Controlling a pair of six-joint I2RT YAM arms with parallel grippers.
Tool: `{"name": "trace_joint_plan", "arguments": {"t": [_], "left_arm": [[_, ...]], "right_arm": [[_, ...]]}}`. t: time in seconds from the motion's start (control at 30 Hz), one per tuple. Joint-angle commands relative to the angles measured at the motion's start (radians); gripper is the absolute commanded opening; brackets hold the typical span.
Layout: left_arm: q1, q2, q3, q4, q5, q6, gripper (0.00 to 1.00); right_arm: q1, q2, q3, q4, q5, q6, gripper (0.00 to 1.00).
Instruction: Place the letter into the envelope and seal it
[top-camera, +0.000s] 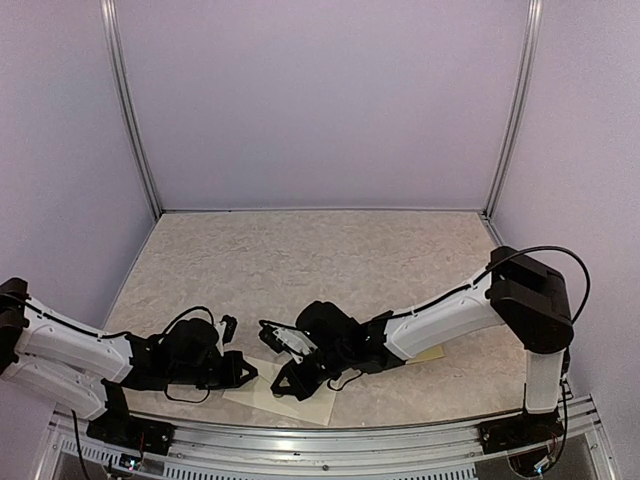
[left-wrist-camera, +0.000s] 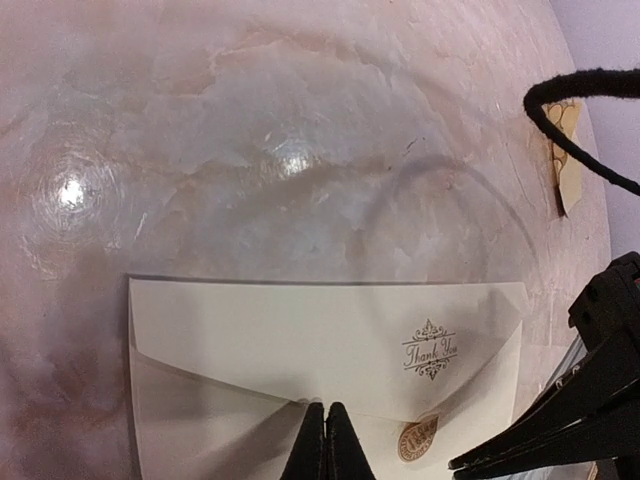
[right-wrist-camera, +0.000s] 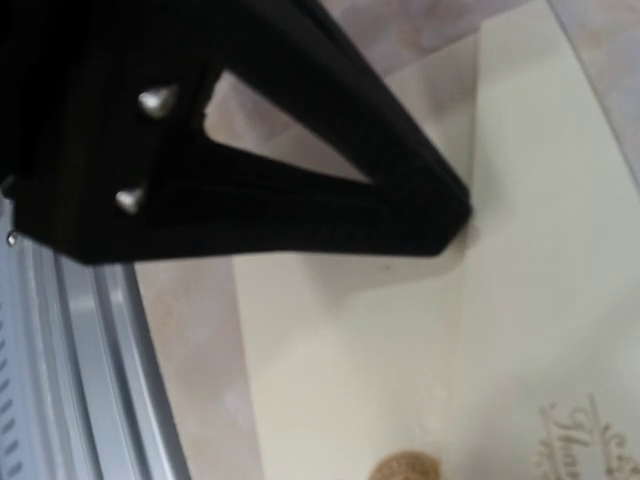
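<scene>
L gripper (left-wrist-camera: 325, 445) clenched shut, tips on envelope (left-wrist-camera: 250, 330) flap edge. R gripper (top-camera: 283, 383) also clenched, over envelope's other end. Envelope flat at table (top-camera: 300, 250) near edge, round brown sticker (left-wrist-camera: 418, 440) on it.

White shells cover the left arm (top-camera: 70, 355) at lower left and the right arm (top-camera: 450, 315) at right, with black joints and wrists; a thin black cable (top-camera: 540, 252) arches over the right arm's boxy black elbow; the left gripper (left-wrist-camera: 325, 440) is black, tapering to points; two silver screws (right-wrist-camera: 155, 100) stud black housing, upper left.
</scene>
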Motion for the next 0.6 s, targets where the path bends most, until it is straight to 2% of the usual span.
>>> {"name": "trace_joint_plan", "arguments": {"t": [0.0,0.57], "left_arm": [[-0.006,-0.018,-0.002,-0.017,-0.016,0.003,0.00],[-0.006,-0.021,0.004,-0.023,-0.016,0.006,0.00]], "right_arm": [[-0.009,0.001,-0.002,0.010,0.011,0.012,0.00],[-0.028,0.080,0.021,-0.069,0.078,0.042,0.00]]}}
